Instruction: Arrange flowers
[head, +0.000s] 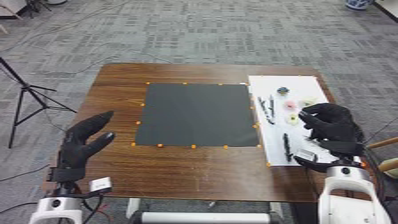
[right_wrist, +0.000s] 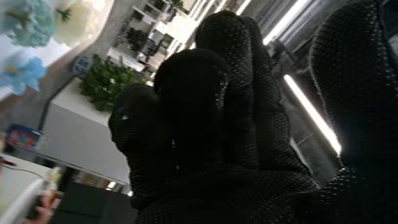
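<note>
Right now, my right hand (head: 333, 122) is loosely open, empty, beside the flowers (head: 290, 105); none arranged, everything to do.

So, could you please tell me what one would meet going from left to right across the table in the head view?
Black-gloved left hand, flat dark grey mat, small pink flower on a white rectangular sheet, black-gloved right hand.

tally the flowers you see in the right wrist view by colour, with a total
pale teal flower: 1
cream flower: 1
blue flower: 1
Total: 3
</note>
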